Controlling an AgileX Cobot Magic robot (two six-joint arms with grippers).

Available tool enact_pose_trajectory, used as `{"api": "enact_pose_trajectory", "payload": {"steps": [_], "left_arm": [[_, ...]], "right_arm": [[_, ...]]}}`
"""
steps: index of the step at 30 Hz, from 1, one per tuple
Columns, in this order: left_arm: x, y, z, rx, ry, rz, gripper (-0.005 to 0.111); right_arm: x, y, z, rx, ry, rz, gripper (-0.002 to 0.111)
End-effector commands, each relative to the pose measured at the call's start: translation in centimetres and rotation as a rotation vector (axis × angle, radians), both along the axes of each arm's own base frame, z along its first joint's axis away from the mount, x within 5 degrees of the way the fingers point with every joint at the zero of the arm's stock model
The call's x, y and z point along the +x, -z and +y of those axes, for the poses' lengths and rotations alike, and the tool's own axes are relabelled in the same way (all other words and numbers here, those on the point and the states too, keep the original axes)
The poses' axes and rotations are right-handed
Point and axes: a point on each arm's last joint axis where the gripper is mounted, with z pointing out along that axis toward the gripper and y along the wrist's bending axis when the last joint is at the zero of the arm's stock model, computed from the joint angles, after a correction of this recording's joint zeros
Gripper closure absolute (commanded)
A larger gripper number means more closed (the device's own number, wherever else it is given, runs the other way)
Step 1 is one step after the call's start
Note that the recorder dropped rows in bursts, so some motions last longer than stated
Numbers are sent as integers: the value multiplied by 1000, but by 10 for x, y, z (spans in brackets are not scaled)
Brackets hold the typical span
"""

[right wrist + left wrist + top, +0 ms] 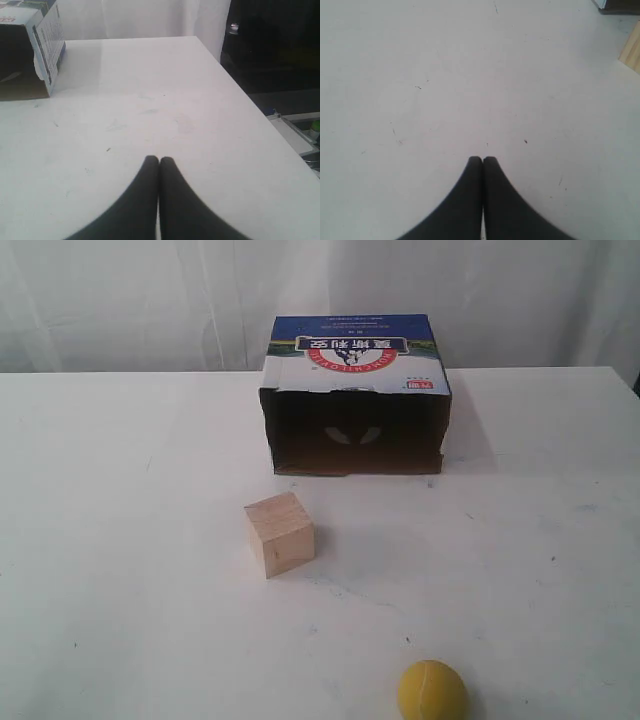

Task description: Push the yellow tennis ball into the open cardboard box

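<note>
Wooden cube between yellow tennis ball and open cardboard box, offset left, both end effectors together

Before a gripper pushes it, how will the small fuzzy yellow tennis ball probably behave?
Being round, the fuzzy yellow tennis ball will likely roll easily and may curve off line. Its fuzzy surface probably slows it a little on the smooth white table.

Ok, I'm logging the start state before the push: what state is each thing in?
wooden cube: sitting flat, touching nothing else.
open cardboard box: open, dark mouth facing the cube.
yellow tennis ball: loose, outside the box.
left pincer: shut, empty.
right pincer: shut, empty.
</note>
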Motion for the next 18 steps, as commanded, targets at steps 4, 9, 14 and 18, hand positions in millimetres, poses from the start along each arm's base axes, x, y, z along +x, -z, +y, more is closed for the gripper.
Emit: {"api": "enact_pose_trajectory", "payload": {"steps": [4, 9, 14, 18], "left_arm": [[-2, 5, -1, 1, 13, 39, 107], [-2, 5, -1, 1, 13, 39, 107], [-2, 5, -1, 1, 13, 39, 107], [-2, 5, -1, 1, 13, 39, 107]], "right_arm": [[0, 0, 0, -11, -5, -3, 108], [0, 0, 0, -11, -5, -3, 108], [0, 0, 0, -11, -5, -3, 108], [0, -1, -2, -145, -12, 8, 108]]}}
